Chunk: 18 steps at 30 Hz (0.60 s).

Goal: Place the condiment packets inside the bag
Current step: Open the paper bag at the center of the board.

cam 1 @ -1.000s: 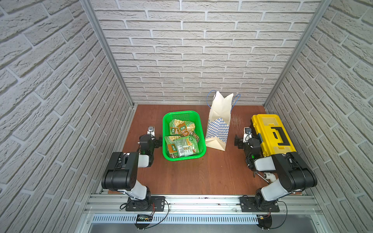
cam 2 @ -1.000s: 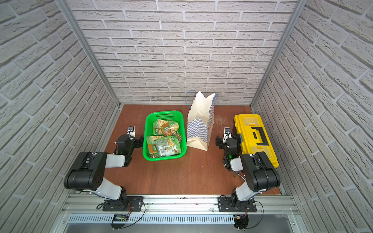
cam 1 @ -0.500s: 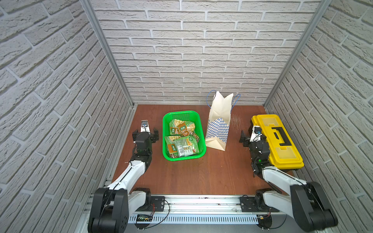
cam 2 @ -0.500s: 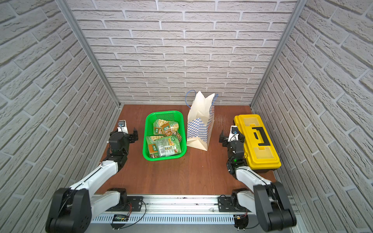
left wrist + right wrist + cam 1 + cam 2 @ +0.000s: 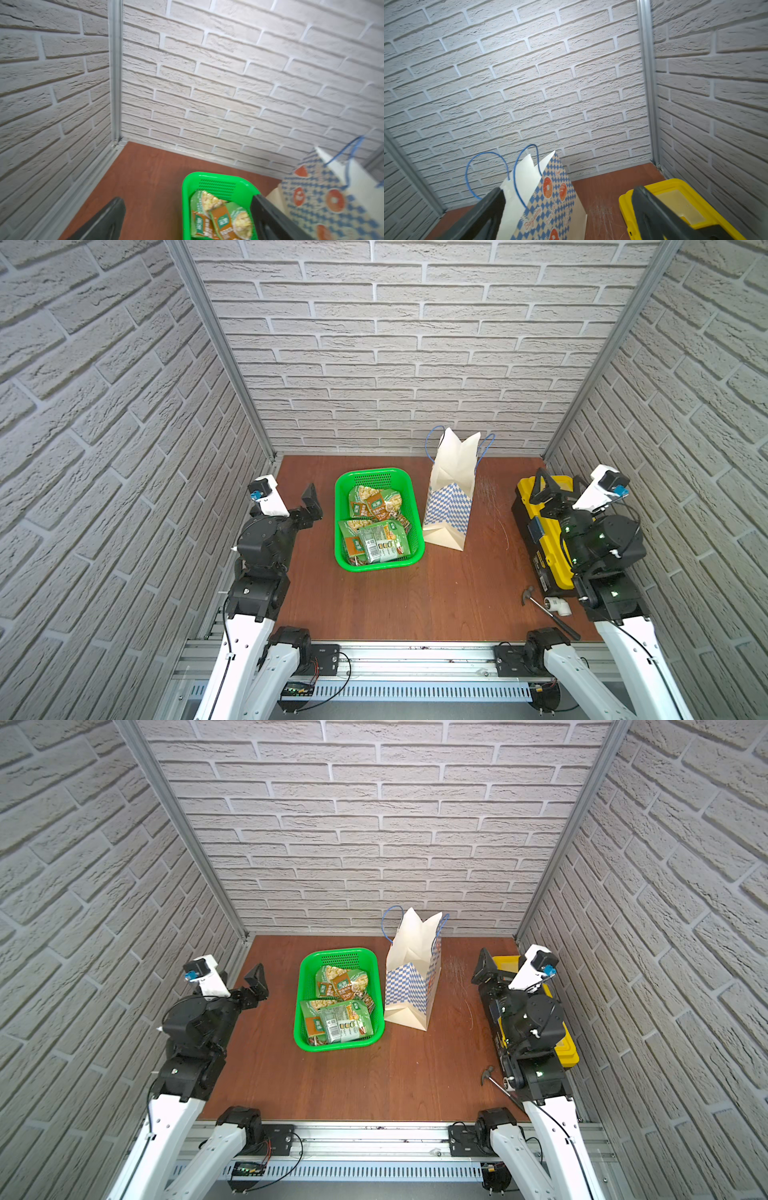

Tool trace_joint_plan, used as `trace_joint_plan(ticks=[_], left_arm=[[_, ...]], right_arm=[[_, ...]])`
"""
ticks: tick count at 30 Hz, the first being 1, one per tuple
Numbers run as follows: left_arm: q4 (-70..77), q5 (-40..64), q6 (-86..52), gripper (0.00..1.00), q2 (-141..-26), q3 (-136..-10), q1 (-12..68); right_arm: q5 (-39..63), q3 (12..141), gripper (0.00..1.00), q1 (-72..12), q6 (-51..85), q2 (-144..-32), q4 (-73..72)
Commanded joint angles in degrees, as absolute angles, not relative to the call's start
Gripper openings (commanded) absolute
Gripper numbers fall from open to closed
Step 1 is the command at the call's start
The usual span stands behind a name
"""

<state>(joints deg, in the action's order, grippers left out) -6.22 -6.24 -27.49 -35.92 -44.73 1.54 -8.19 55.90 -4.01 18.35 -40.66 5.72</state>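
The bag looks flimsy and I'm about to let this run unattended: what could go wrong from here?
1. The bag stands free with nothing steadying it and its mouth looks narrow; a packet pushed against the rim could tip it.
2. The condiment packets lie overlapping in the green basket; a grasp might lift two or drag the basket.

Hidden and unreadable bits from my station.
I can't see inside the bag (image 5: 451,485); lower condiment packets (image 5: 376,526) are buried, print too small to read; right arm (image 5: 598,539) covers part of the toolbox (image 5: 550,568).
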Motion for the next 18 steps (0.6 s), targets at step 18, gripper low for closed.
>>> trace_joint_plan(ticks=[18], left_arm=[[-6.98,10.58,-31.74,0.98,-71.76,-75.06,19.85]], right_arm=[[17.98,83.51,0.97,-4.11,31.05,-74.87,20.49]])
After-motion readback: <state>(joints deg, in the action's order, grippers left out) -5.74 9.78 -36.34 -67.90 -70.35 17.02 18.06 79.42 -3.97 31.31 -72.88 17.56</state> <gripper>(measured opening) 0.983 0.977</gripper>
